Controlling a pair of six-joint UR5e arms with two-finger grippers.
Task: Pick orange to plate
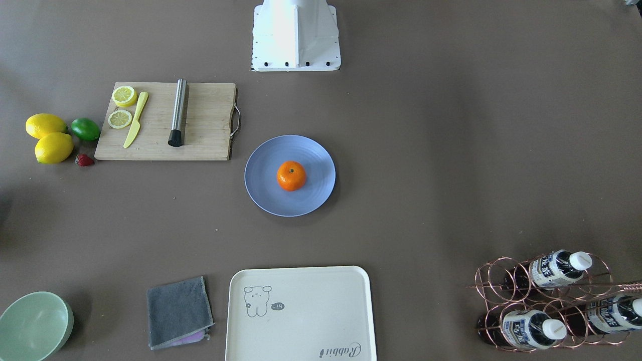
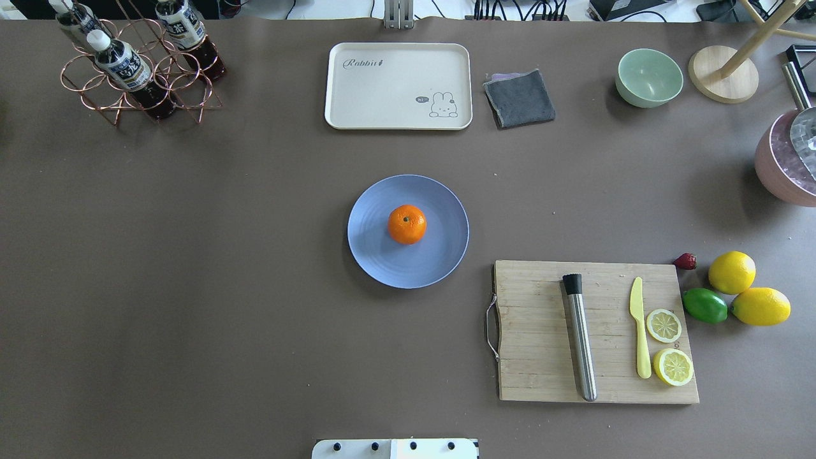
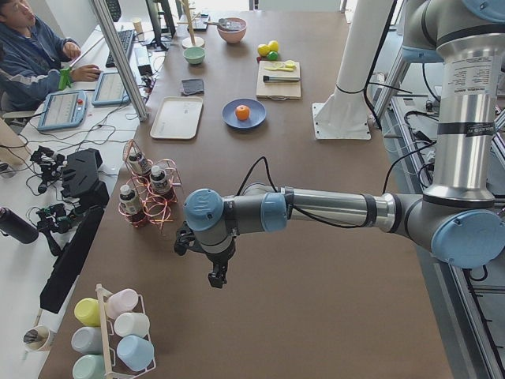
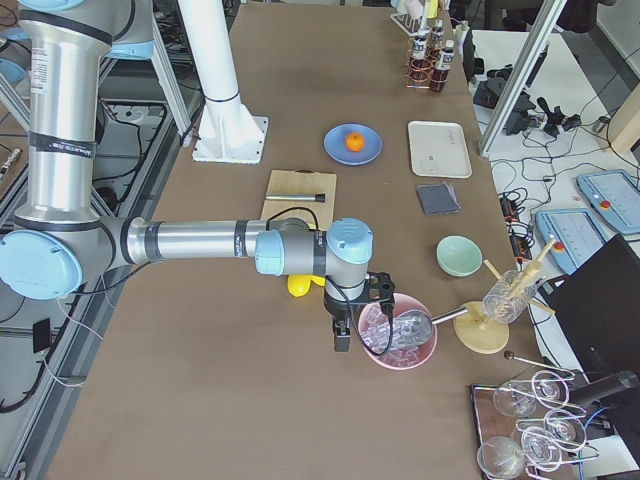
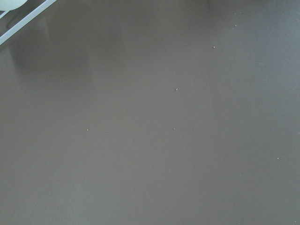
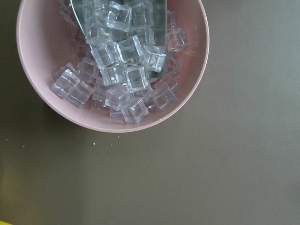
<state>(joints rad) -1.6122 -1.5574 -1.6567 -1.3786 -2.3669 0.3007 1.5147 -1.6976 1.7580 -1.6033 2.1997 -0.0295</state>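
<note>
The orange [image 1: 291, 176] [image 2: 407, 224] rests in the middle of the pale-blue plate [image 1: 265, 186] [image 2: 381, 261], stem dot up, at the table's centre. Neither gripper is near it. In the exterior left view my left gripper [image 3: 217, 276] hangs over bare table beside the bottle rack, far from the plate [image 3: 256, 117]. In the exterior right view my right gripper [image 4: 342, 340] hangs beside the pink ice bowl, far from the orange [image 4: 353, 141]. Neither wrist view shows any fingers, so I cannot tell whether either gripper is open or shut.
A wooden cutting board [image 2: 542, 331] carries a steel muddler [image 2: 580, 338], a yellow knife and lemon slices. Two lemons [image 2: 732, 272], a lime [image 2: 704, 305] and a strawberry lie beside it. Cream tray [image 2: 398, 86], grey cloth [image 2: 519, 97], green bowl [image 2: 649, 78], bottle rack [image 2: 137, 64], pink ice bowl [image 6: 112, 65].
</note>
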